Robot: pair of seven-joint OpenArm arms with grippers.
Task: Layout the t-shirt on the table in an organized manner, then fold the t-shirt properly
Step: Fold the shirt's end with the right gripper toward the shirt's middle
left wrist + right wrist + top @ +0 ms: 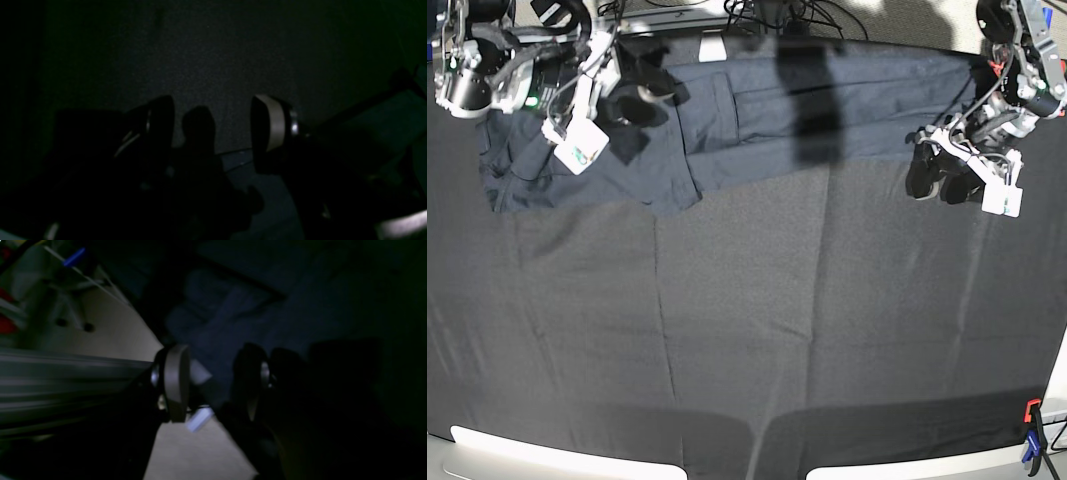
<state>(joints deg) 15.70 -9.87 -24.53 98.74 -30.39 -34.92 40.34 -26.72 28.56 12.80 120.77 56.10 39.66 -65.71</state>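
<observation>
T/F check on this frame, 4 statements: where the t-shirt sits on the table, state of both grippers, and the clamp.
1. The t-shirt lies along the far edge of the table. True.
2. The left gripper is clamped on the shirt. False: its jaws stand open with nothing between them, over bare tablecloth beside the shirt's end.
3. The right gripper shows a gap between its jaws, above shirt fabric. True.
4. The clamp sits at the table's far corner. False: it is at the near corner, on the base view's right.
</observation>
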